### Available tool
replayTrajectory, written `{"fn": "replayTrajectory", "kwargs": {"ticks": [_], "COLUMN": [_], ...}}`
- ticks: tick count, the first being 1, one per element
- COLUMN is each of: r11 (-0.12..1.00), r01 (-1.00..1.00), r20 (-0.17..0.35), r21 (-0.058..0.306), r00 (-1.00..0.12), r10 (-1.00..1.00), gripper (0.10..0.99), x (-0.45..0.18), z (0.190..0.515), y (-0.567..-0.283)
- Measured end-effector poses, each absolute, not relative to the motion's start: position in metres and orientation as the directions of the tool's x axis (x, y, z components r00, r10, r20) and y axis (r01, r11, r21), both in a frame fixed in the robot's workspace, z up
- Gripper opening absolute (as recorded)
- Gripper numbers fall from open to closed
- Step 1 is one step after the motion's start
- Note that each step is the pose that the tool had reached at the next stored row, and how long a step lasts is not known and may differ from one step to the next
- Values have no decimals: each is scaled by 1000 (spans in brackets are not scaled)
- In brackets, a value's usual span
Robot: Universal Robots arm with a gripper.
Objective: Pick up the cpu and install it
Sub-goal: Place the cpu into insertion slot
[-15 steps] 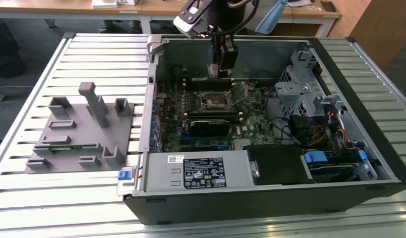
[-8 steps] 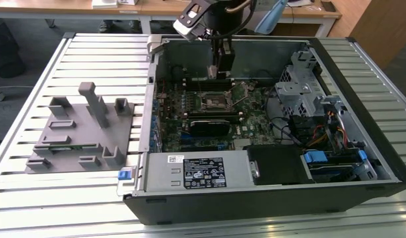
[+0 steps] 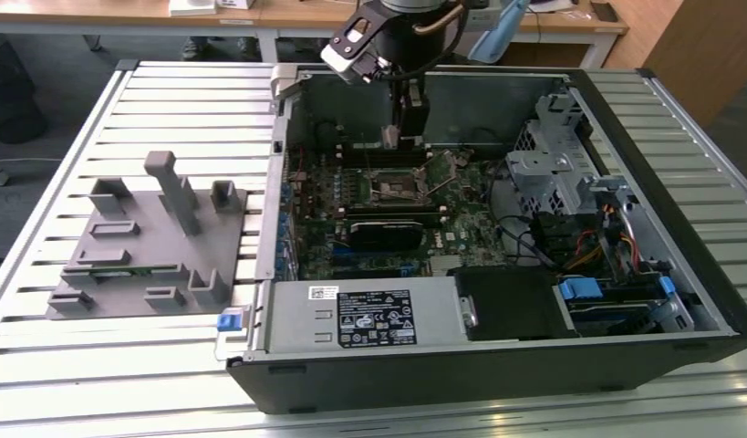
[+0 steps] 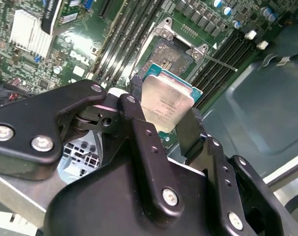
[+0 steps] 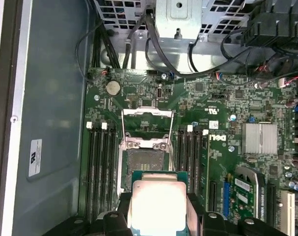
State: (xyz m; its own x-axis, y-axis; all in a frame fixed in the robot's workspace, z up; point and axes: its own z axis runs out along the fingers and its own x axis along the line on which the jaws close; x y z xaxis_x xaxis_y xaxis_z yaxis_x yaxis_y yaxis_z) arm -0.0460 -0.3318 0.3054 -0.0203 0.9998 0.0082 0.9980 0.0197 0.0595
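Note:
The cpu (image 4: 166, 104) (image 5: 156, 202), a flat square chip with a silver top and green edge, is held between the black fingers (image 4: 139, 125) of my gripper (image 4: 163, 118) (image 5: 157, 216), which is shut on it. It hangs above the motherboard, close beside the open socket (image 4: 171, 51) (image 5: 141, 162). The socket's metal load plate (image 5: 148, 110) is flipped up. In the exterior view my gripper (image 3: 398, 135) reaches down into the open computer case, over the far side of the board behind the socket (image 3: 391, 187).
Memory slots (image 5: 102, 167) flank the socket on both sides. A black card (image 3: 391, 228), a power supply (image 3: 361, 315) and a drive cage with cables (image 3: 555, 173) crowd the case. A grey parts fixture (image 3: 148, 246) stands on the slatted table at the exterior view's left.

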Motion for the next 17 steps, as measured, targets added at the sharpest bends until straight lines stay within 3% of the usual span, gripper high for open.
{"fn": "replayTrajectory", "kwargs": {"ticks": [17], "r11": [21], "r01": [998], "r20": [8], "r21": [59], "r00": [-21], "r10": [1000], "gripper": [525], "x": [-44], "z": [289], "y": [-326]}}
